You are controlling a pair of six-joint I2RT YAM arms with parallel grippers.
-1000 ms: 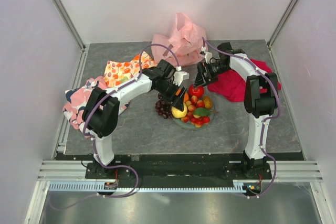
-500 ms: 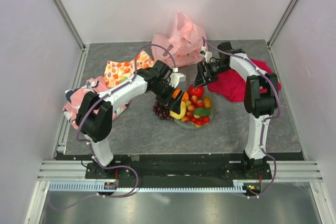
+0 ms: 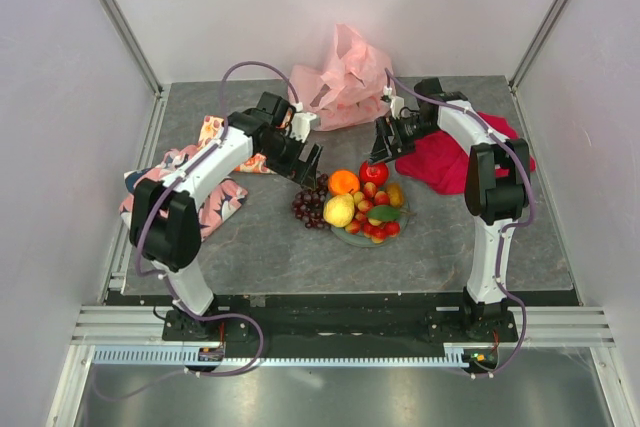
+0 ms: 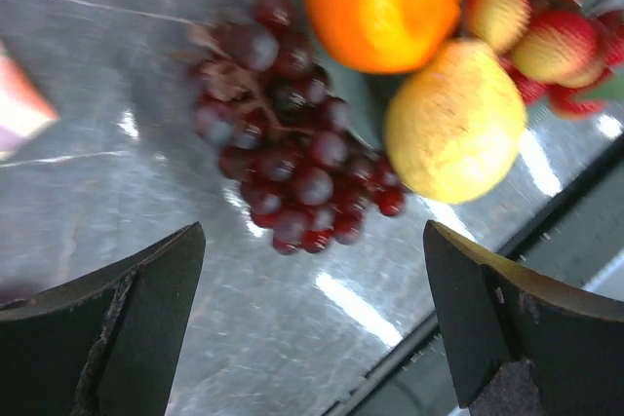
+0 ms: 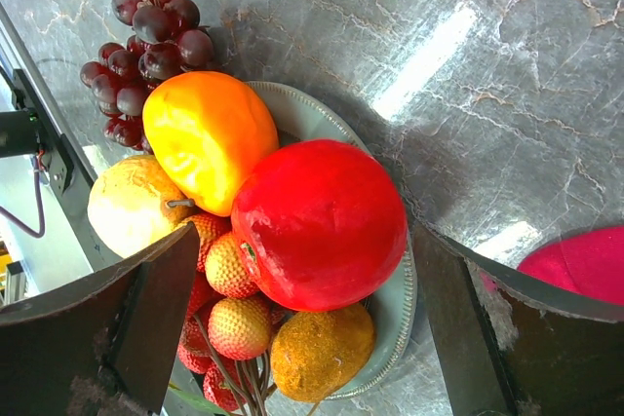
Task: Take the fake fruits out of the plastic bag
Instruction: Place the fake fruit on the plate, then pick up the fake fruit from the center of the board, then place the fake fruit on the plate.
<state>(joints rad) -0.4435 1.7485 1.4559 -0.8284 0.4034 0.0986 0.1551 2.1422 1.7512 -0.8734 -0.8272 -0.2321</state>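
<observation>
Heap of fake fruits point(image 3: 362, 202) on a plate point(image 5: 322, 116) mid-worktop, both pincers gaping and empty
The crumpled plastic bag point(image 3: 341, 75) sits at the far edge against the wall, its inside not visible. The left arm covers much of the fruit-printed cloth point(image 3: 214, 133), and the right arm hides part of the red cloth point(image 3: 448, 163). The left pincer point(image 4: 312, 229) hovers over the grape bunch point(image 4: 283, 158), which lies on the grey marbled worktop point(image 3: 430, 247) just left of the plate; that wrist view is blurred. The right pincer point(image 5: 304, 233) hangs above the red apple point(image 5: 327, 211). Pale walls enclose the cell
</observation>
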